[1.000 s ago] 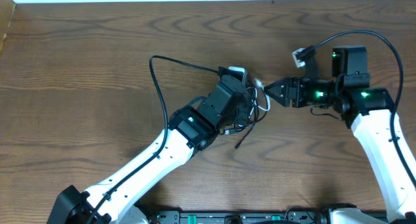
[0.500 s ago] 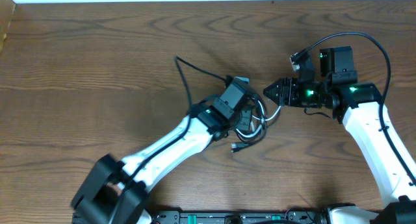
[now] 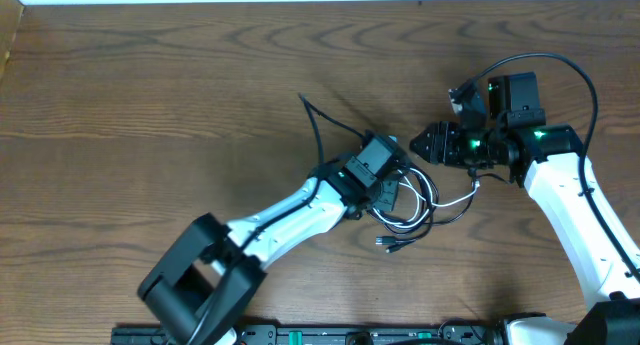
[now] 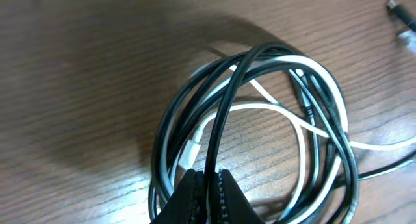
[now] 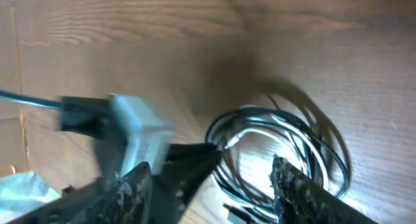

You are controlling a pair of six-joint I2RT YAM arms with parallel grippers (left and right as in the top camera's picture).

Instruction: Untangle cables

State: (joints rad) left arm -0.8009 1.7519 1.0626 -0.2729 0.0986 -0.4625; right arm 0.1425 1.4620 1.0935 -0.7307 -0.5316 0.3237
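Left gripper (image 4: 207, 180) pinches a black cable (image 4: 224, 113) strand in the coil (image 3: 405, 200) on the table (image 3: 150, 105); right gripper (image 3: 418, 143) hangs spread beside it; if I pull, the white cable (image 4: 253, 107) may cinch tighter; the crossings look unclear.

The overhead camera looks straight down from well above the tabletop (image 3: 150, 105), far enough off to take in the whole working area. The left wrist camera sits just behind the left end effector (image 4: 207, 185), whose tips show at bottom centre. It looks steeply down, from very near, at the coil of cables (image 4: 286, 58). The right wrist camera looks out between the fingers (image 5: 296, 185) of the right end effector (image 5: 208, 165), seen at lower left and lower right, down onto the wood from a little farther off; its picture is partly blurred. All three views share the coil and the wood around it.
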